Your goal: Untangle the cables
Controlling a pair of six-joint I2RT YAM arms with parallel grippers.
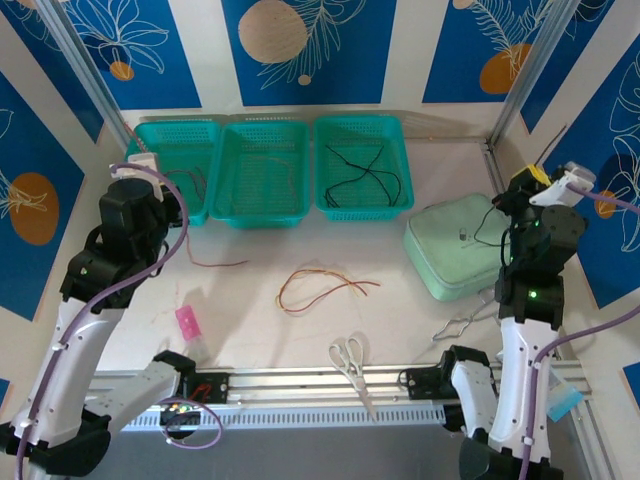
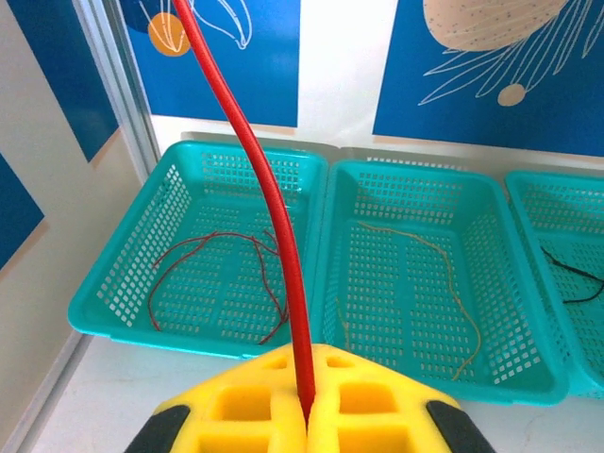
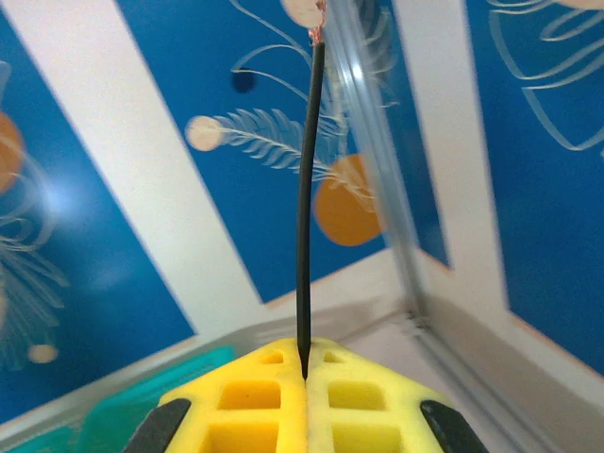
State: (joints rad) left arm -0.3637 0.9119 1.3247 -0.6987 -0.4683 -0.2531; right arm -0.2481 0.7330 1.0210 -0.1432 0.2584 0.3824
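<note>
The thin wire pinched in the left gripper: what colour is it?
The thin flexible wire is bright red, seen best in the left wrist view.

The red cable [image 2: 279, 222] runs off the left wrist view's top edge.

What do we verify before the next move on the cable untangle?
1. Left jaws shut on the thin red wire: ok.
2. Right jaws shut on the thin black wire: ok.
3. Red wire's tail on the white table lies apart from the loose red and yellow-tan wire bundle: ok.
4. That bundle separated: not ok, its strands cross.
5. Black wire's lower end free of the pale green pouch: cannot tell.
6. Metal scissors clear of every wire: ok.
</note>
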